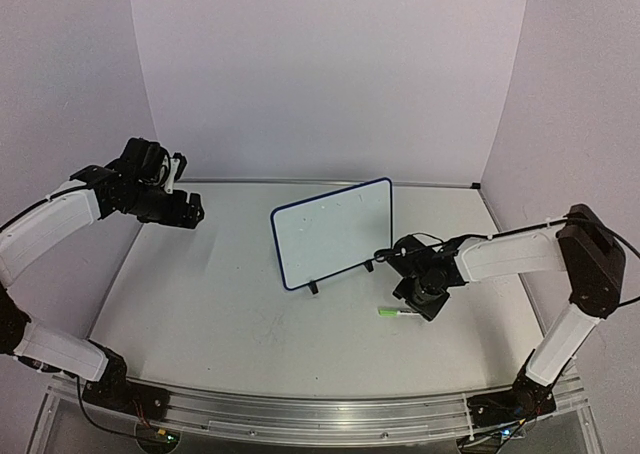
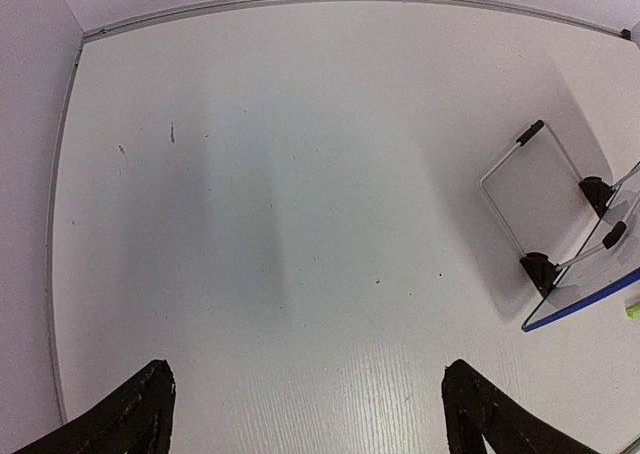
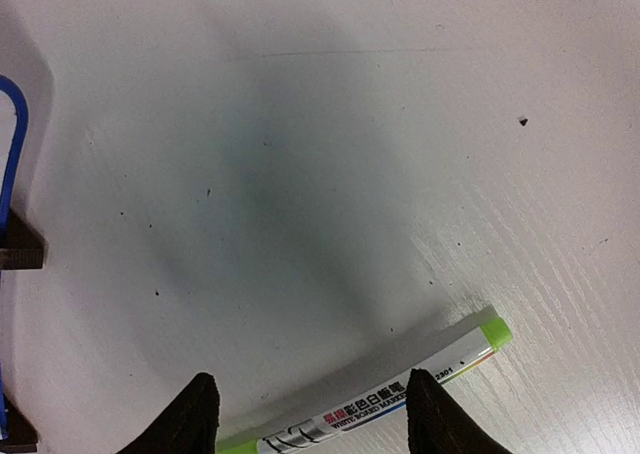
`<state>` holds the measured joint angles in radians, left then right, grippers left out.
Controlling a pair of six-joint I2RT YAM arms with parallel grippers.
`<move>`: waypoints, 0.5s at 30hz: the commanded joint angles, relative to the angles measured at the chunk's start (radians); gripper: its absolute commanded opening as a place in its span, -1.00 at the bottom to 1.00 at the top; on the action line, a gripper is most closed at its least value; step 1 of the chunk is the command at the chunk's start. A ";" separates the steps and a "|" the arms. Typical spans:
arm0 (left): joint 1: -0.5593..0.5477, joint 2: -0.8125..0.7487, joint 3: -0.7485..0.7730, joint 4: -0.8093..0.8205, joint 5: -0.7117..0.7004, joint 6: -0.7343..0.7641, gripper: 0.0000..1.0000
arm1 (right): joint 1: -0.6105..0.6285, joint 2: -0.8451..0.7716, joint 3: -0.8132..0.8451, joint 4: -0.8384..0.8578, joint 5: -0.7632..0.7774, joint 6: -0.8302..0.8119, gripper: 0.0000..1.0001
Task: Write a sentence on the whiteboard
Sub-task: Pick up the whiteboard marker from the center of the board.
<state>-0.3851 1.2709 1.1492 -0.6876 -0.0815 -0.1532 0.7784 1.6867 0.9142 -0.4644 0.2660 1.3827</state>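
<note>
The whiteboard (image 1: 335, 232), white with a dark blue rim, stands tilted on its wire stand mid-table; its stand and lower edge show in the left wrist view (image 2: 585, 284). A green-capped whiteboard marker (image 1: 397, 313) lies flat on the table in front of the board's right end. My right gripper (image 1: 422, 302) is open just above it; in the right wrist view the marker (image 3: 400, 394) lies between my fingertips (image 3: 310, 419). My left gripper (image 1: 188, 214) is open and empty, raised at the far left; in its own view its fingertips (image 2: 310, 414) hang over bare table.
White table top (image 1: 220, 304) with a metal rail along the near edge and walls close on three sides. The board's blue edge and black feet (image 3: 15, 254) sit at the left of the right wrist view.
</note>
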 commanded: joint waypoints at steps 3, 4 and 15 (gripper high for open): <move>0.005 -0.023 -0.015 0.030 -0.004 0.010 0.85 | -0.004 -0.015 -0.002 -0.014 0.035 0.021 0.21; 0.004 -0.022 -0.016 0.030 -0.004 0.009 0.84 | -0.003 -0.026 -0.013 -0.015 0.037 0.027 0.22; 0.005 -0.002 -0.015 0.033 0.011 0.004 0.85 | -0.004 -0.097 -0.087 -0.020 0.022 0.096 0.24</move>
<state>-0.3851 1.2709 1.1366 -0.6821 -0.0795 -0.1535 0.7784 1.6125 0.8464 -0.4674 0.2710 1.4399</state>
